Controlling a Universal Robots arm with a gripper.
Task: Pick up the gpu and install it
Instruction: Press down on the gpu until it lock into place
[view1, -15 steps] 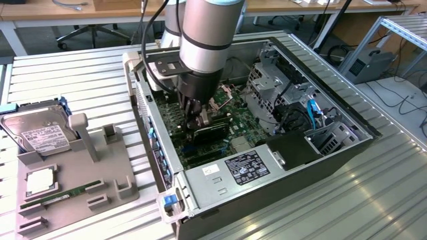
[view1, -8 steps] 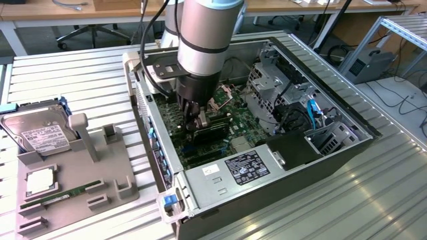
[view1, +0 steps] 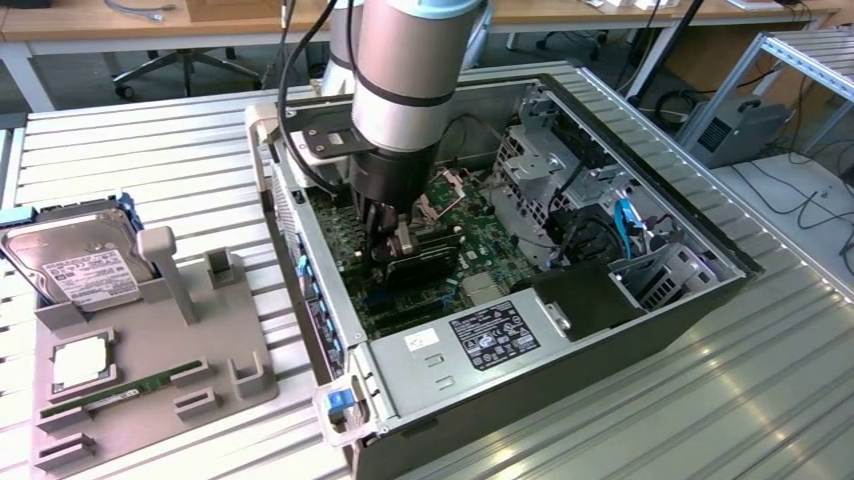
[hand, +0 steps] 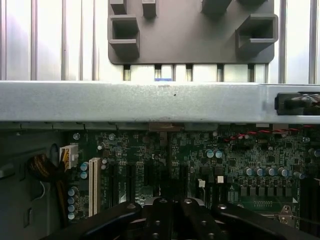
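Exterior view: one open computer case (view1: 561, 350) lies on its side on a ribbed metal bench (view1: 134, 150), motherboard (view1: 454, 230) facing up. One robot arm (view1: 407, 70) reaches straight down into the case.

The tool (view1: 396, 250) sits low over the board, fingers drawn together to their narrowest. Just beneath and beside the fingertips lies the gpu (view1: 424, 268), a thin black card standing on edge among the expansion slots. Its long axis runs across the board from the case's slotted rear wall, on the exterior view's left, toward the case interior on the exterior view's right. The fingers do not pinch its top edge; whether they press against it cannot be made out; the bracket end is hidden by the tool.

Wrist view: dark fingers (hand: 160, 215) of the tool (hand: 172, 220) close together at the frame's edge, above a row of black slots (hand: 145, 180) on the green board (hand: 240, 165). The case's rear wall (hand: 150, 102) crosses the frame.

On the exterior view's left, one grey fixture tray (view1: 147, 370) rests on the bench. Count on it: one silver hard drive (view1: 74, 265) with white label, propped upright; one square processor chip (view1: 83, 362); one narrow green memory stick (view1: 120, 392) standing on edge. One tall grey upright (view1: 158, 258) beside the drive stands bare.

Inside the case: one blue cable (view1: 623, 225), one white-labelled power unit cover (view1: 494, 335).
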